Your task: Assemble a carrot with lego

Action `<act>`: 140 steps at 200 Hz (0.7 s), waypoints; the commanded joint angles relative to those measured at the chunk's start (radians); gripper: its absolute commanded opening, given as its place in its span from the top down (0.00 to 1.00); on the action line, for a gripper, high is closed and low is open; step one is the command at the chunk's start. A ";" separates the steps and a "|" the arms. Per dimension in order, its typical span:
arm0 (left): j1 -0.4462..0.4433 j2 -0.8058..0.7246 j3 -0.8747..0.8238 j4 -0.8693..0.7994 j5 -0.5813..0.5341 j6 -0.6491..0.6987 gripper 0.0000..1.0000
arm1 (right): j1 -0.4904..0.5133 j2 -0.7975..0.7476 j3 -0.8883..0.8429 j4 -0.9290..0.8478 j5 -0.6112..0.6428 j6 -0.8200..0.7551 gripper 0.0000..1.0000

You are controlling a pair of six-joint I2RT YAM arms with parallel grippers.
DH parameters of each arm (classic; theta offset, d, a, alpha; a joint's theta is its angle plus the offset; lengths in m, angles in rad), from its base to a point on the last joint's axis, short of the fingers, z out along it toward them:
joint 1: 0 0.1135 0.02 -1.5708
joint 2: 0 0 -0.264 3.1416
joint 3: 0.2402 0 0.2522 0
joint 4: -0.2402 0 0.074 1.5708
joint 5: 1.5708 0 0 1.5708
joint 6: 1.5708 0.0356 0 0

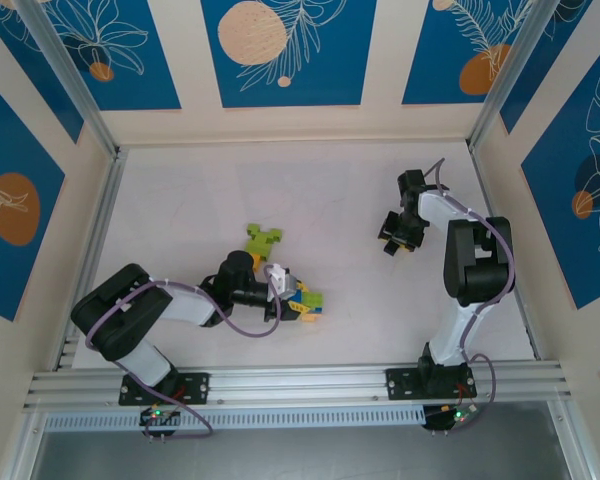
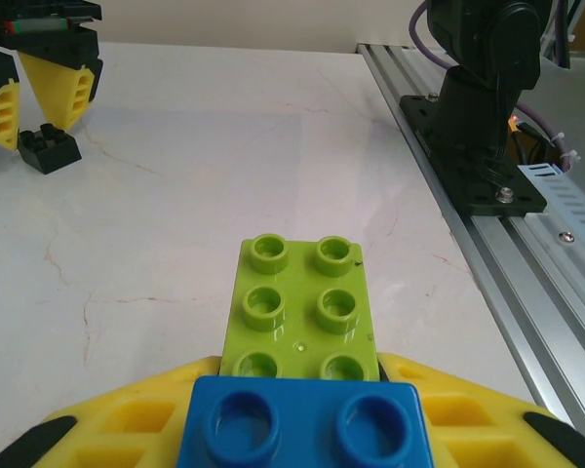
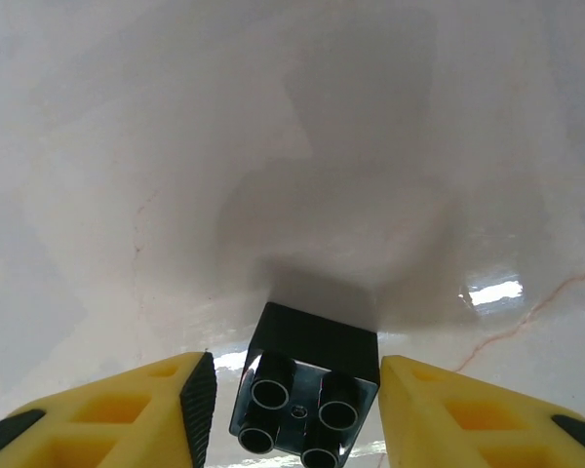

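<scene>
You're at the gathering stage, by my judgement. The left gripper (image 1: 296, 299), near six o'clock on the table (image 1: 180, 200), is clamped on a stack: a blue brick (image 2: 302, 424) atop a lime green brick (image 2: 302, 312). A loose lime green piece (image 1: 263, 238) lies at its eleven o'clock. At three o'clock, the right gripper (image 3: 292, 390) straddles the black brick (image 3: 307, 375), fingers apart, with a gap on one side only. Next you'll need to squeeze squarely, then lift.
</scene>
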 commanded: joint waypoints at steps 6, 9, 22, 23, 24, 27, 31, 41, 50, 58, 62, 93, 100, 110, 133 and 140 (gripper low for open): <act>0.009 -0.002 0.006 -0.043 0.009 0.021 0.61 | -0.002 0.005 0.003 -0.010 -0.028 0.009 0.53; 0.008 -0.002 0.006 -0.044 0.009 0.022 0.61 | -0.003 0.005 0.002 -0.009 -0.027 0.008 0.54; 0.009 -0.002 0.006 -0.046 0.007 0.021 0.61 | -0.003 0.005 0.000 -0.007 -0.029 0.006 0.56; 0.009 -0.002 0.006 -0.046 0.007 0.021 0.61 | -0.003 0.005 0.000 -0.006 -0.030 0.006 0.57; 0.008 -0.002 0.006 -0.046 0.006 0.021 0.61 | -0.002 0.005 0.000 -0.006 -0.030 0.006 0.57; 0.009 -0.002 0.006 -0.045 0.006 0.022 0.62 | -0.002 0.007 0.000 -0.006 -0.030 0.006 0.57; 0.009 -0.004 0.006 -0.046 0.006 0.022 0.61 | -0.002 0.007 -0.001 -0.006 -0.032 0.006 0.57; 0.009 -0.004 0.006 -0.047 0.006 0.022 0.61 | -0.002 0.009 -0.002 -0.007 -0.033 0.004 0.57; 0.008 -0.004 0.006 -0.049 0.005 0.021 0.61 | -0.002 0.011 -0.003 -0.006 -0.035 0.003 0.57; 0.009 -0.004 0.006 -0.049 0.004 0.021 0.61 | -0.001 0.014 -0.005 -0.005 -0.037 0.000 0.57; 0.008 -0.004 0.006 -0.050 0.003 0.021 0.61 | -0.001 0.015 -0.006 -0.004 -0.037 0.000 0.57; 0.008 -0.003 0.009 -0.050 0.001 0.023 0.61 | -0.001 0.022 -0.012 0.001 -0.042 -0.002 0.57; 0.009 -0.003 0.011 -0.051 0.001 0.021 0.61 | 0.000 0.025 -0.012 0.001 -0.043 -0.003 0.56; 0.008 -0.003 0.011 -0.054 0.000 0.022 0.61 | 0.001 0.029 -0.011 0.001 -0.045 -0.004 0.57; 0.008 -0.001 0.012 -0.058 -0.004 0.024 0.61 | 0.003 0.034 -0.012 0.003 -0.044 -0.006 0.58; 0.008 -0.001 0.012 -0.058 -0.005 0.023 0.61 | 0.004 0.036 -0.009 0.003 -0.045 -0.007 0.57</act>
